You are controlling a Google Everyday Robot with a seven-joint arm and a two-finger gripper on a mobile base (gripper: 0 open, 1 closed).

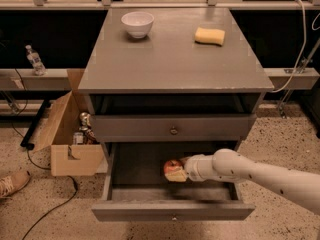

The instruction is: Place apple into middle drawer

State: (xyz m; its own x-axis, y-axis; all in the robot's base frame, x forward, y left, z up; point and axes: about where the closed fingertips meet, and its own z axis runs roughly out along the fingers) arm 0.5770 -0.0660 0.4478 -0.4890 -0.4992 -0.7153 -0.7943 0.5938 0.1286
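Note:
The red apple (172,166) is inside the open middle drawer (170,211), low over its dark floor near the centre. My gripper (176,174) reaches in from the right on a white arm (250,173). Its tan fingers (176,177) are opening around the apple's lower right side. I cannot tell whether the apple touches the drawer floor. The drawer is pulled out wide, with its small knob on the front edge.
The shut drawer above has a brass knob (173,131). A white bowl (137,23) and a yellow sponge (210,35) sit on the cabinet top. An open cardboard box (70,139) stands left of the cabinet. A cable and a shoe (12,182) lie on the floor.

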